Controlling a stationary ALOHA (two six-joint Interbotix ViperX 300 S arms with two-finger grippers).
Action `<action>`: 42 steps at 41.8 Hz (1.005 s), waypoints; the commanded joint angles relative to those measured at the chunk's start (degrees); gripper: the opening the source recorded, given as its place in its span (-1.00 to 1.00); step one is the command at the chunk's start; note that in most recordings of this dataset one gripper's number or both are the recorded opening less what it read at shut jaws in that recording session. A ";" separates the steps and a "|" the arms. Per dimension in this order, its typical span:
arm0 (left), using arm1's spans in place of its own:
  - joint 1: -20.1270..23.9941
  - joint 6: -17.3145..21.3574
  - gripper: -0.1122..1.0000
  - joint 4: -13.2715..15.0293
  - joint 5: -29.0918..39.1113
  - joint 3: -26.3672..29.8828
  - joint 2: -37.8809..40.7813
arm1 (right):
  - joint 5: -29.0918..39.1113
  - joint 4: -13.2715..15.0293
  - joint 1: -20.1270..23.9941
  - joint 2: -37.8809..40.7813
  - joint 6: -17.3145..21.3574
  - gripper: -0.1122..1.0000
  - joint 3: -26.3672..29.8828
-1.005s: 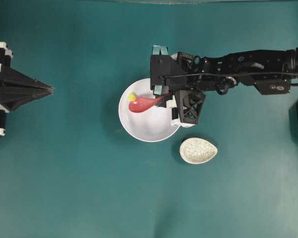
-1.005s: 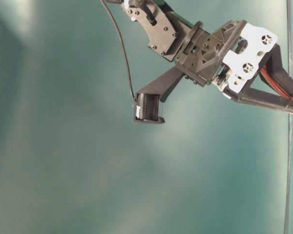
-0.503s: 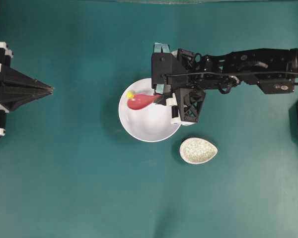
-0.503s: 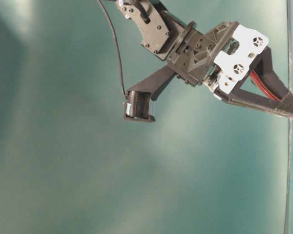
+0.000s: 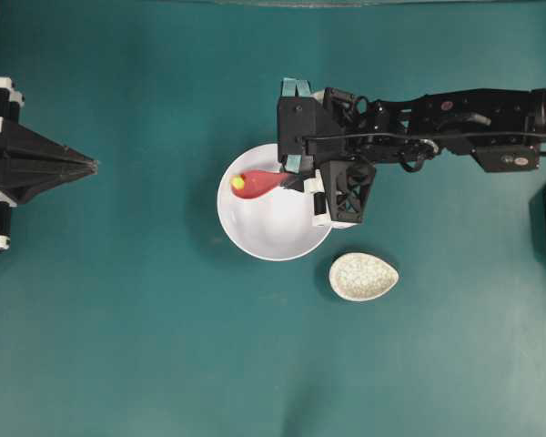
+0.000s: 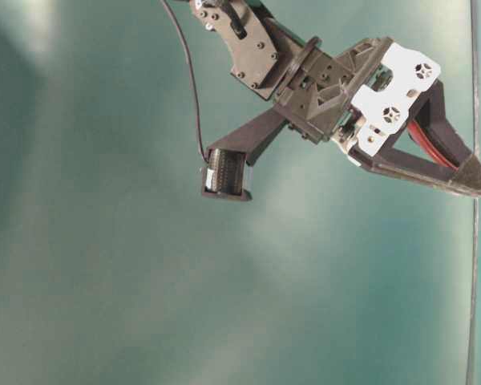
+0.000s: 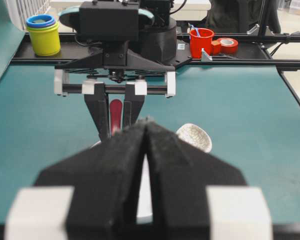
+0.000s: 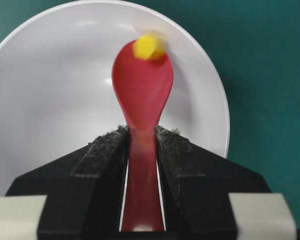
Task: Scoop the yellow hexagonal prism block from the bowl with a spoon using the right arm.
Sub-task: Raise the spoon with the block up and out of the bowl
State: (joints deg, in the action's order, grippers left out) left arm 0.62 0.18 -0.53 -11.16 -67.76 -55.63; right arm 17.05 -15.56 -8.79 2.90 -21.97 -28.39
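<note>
The white bowl [image 5: 255, 244] sits mid-table. My right gripper [image 5: 294, 179] reaches over its right rim and is shut on the handle of the pink-red spoon [image 5: 266, 183]. The scoop points left inside the bowl. The yellow block [image 5: 238, 183] lies at the scoop's far tip. In the right wrist view the spoon [image 8: 142, 95] runs straight out from the gripper [image 8: 141, 132] over the bowl [image 8: 55, 100], with the block [image 8: 148, 46] blurred at the tip. My left gripper [image 5: 93, 165] is shut and empty at the far left, and also shows in its wrist view [image 7: 146, 122].
A small speckled egg-shaped spoon rest [image 5: 363, 277] lies just right of and below the bowl. The right arm stretches in from the right edge. In the left wrist view, stacked yellow cups [image 7: 45, 37] and a red cup [image 7: 201, 42] stand beyond the table's far edge.
The spoon has swung slightly in the bowl. The yellow block, earlier just beyond the scoop's tip, now rests on the tip. The left arm has not moved.
</note>
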 commanded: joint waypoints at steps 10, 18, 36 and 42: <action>0.09 0.18 -0.81 -0.18 -0.18 1.41 0.26 | -0.79 0.18 -0.26 -2.72 0.09 -0.35 0.70; 0.09 0.18 -0.81 -0.18 -0.18 1.41 0.35 | -1.14 0.18 -0.26 -6.06 0.09 -0.35 -0.44; 0.09 0.26 -0.81 -0.09 0.09 1.41 0.26 | -23.82 -0.26 0.44 -21.45 0.44 -0.35 -11.95; 0.18 0.26 -0.81 -0.18 0.00 1.41 0.18 | -29.00 -0.53 0.62 -26.63 1.14 -0.35 -15.64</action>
State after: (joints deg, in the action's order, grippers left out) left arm 0.62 0.35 -0.53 -10.90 -67.76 -55.63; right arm -9.67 -15.82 -8.44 -20.39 -21.18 -43.51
